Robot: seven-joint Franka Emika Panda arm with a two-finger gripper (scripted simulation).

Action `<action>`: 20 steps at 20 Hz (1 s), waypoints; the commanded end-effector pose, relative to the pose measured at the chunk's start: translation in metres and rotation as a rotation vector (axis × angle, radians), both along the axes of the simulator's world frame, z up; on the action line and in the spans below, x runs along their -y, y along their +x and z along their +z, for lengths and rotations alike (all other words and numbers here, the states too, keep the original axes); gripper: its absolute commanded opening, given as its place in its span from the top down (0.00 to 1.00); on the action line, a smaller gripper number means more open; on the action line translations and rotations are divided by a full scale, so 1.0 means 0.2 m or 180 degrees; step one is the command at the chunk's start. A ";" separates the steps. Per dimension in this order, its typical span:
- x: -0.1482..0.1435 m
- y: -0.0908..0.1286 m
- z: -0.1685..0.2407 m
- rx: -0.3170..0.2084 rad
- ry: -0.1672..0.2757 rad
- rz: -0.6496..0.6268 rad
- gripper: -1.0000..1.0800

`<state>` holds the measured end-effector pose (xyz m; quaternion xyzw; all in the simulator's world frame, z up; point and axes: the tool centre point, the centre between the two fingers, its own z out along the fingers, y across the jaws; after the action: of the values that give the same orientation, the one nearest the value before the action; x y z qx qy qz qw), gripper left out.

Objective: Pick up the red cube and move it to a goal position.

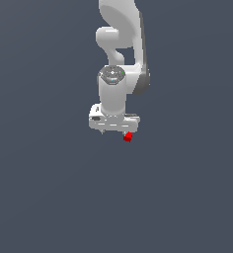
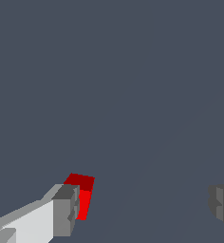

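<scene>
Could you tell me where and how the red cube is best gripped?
Grip the cube on two opposite flat faces, probably from above. It is narrower than the open jaws but lies beyond one finger, so centre the gripper first.

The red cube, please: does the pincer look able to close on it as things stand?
No, not yet. In the wrist view the red cube lies beyond one finger, partly hidden by it, not properly inside the wide gap to the other finger. The pincer is open, and nothing lies between them. Whether that finger already touches the cube is unclear.
</scene>
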<state>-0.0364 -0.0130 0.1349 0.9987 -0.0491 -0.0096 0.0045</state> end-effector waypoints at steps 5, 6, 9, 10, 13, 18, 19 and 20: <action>-0.14 -0.13 -0.22 0.0023 0.0007 -0.0230 0.04; -0.16 -0.15 -0.25 0.0028 0.0009 -0.0266 0.04; -0.23 -0.20 -0.35 0.0039 0.0012 -0.0368 0.04; -0.25 -0.22 -0.38 0.0042 0.0012 -0.0399 0.04; -0.30 -0.25 -0.46 0.0051 0.0015 -0.0477 0.04; -0.36 -0.29 -0.54 0.0061 0.0018 -0.0564 0.04; -0.37 -0.29 -0.56 0.0063 0.0018 -0.0574 0.04; -0.37 -0.29 -0.56 0.0063 0.0018 -0.0582 0.04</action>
<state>-0.0938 0.0595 0.0254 0.9906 -0.1368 -0.0011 0.0005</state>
